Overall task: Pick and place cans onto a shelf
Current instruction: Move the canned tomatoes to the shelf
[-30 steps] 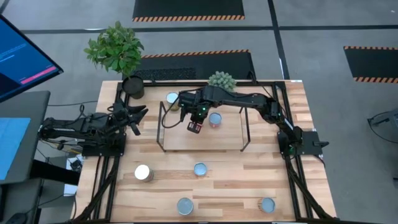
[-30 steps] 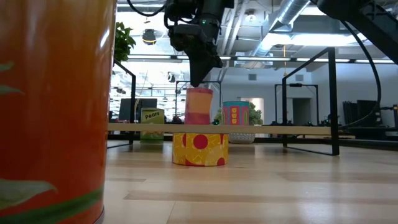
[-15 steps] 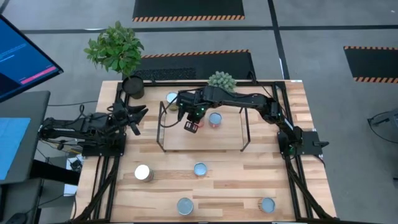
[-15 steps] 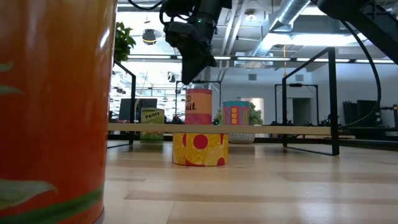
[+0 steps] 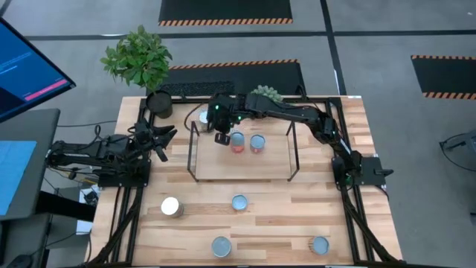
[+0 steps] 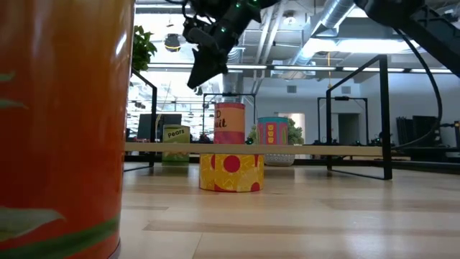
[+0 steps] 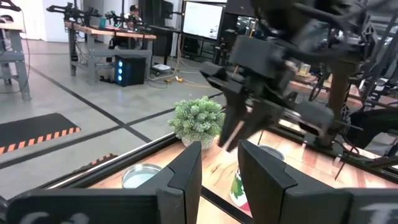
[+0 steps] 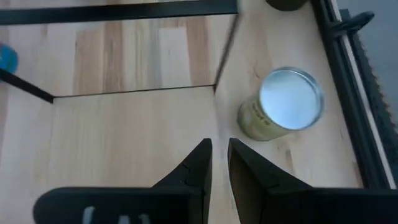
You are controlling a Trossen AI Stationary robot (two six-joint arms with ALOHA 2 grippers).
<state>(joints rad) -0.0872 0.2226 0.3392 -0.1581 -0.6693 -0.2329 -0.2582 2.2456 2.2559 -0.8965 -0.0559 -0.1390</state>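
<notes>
Wooden desk | shelf carries two cans near its back edge | right gripper above shelf's left part, fingers slightly apart, empty | left gripper left of shelf, fingers spread, empty

Right gripper raised, fingers narrowly apart, empty, left gripper waiting at table's left edge.

Shelf: light wood board, thin black wire end frames.
Tall can on shelf: red-pink label, cream band.
Shorter can: teal with yellow panel, pink dots.
Can in front of shelf: yellow, red dots.
Can at my fingers' far side: white top, olive-yellow side.
Foreground can, frame left: orange, green leaf pattern.
</notes>
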